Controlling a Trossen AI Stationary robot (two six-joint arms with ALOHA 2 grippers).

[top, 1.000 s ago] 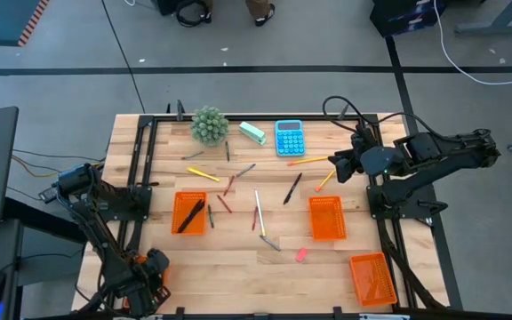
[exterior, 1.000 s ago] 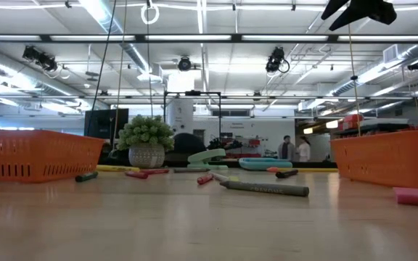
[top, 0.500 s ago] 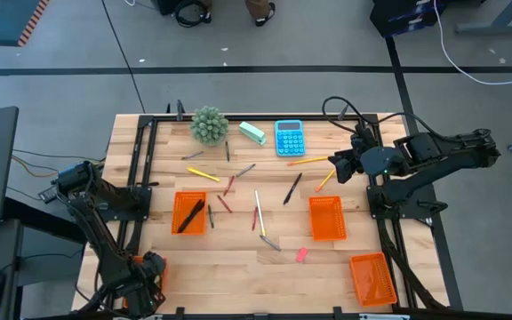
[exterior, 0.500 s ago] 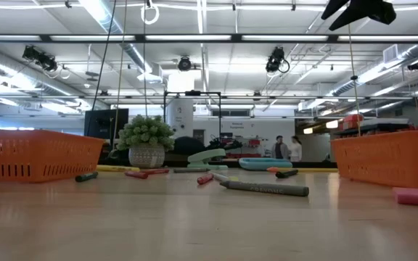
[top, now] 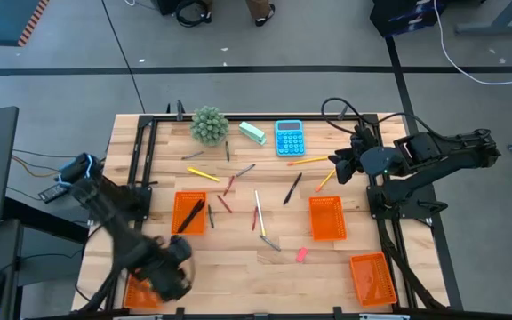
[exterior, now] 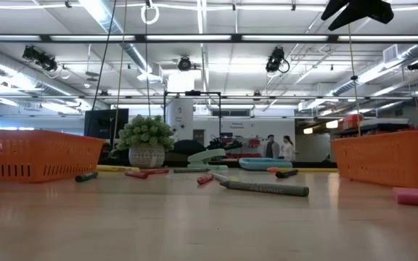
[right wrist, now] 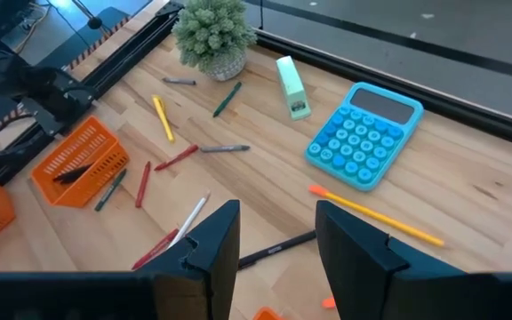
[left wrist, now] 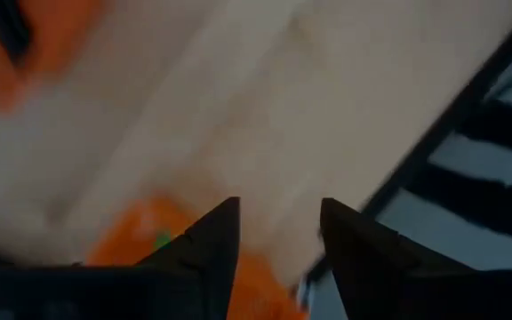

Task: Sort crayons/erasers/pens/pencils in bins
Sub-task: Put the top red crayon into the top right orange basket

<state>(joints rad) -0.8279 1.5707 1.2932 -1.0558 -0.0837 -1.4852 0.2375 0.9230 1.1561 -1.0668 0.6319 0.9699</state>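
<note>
My left gripper (left wrist: pixel 278 209) is open and empty. It hangs over the table's near left part (top: pixel 174 265), just past the near-left bin (top: pixel 139 292); a green speck (left wrist: pixel 161 238) shows in this bin (left wrist: pixel 140 233). My right gripper (right wrist: pixel 276 213) waits open and empty, high at the far right (top: pixel 334 165). Another bin (top: pixel 189 213) holds black pens. Two more bins (top: pixel 326 218) (top: pixel 372 277) stand on the right. Pencils (top: pixel 204 174) (top: pixel 308 161), crayons (top: pixel 229 185), a pen (top: pixel 292 188) and a pink eraser (top: pixel 301 254) lie flat on the wood.
A potted plant (top: pixel 209 124), a mint-green block (top: pixel 252 132) and a blue calculator (top: pixel 290 138) stand along the far edge. Black frame rails (top: pixel 140 160) (top: pixel 389 222) run down both table sides. Bare wood lies near the front middle (top: pixel 238 276).
My left gripper has risen from the near-left bin and swung toward the table's right, over bare wood; most of the move came in the last half second. My right arm has kept still.
</note>
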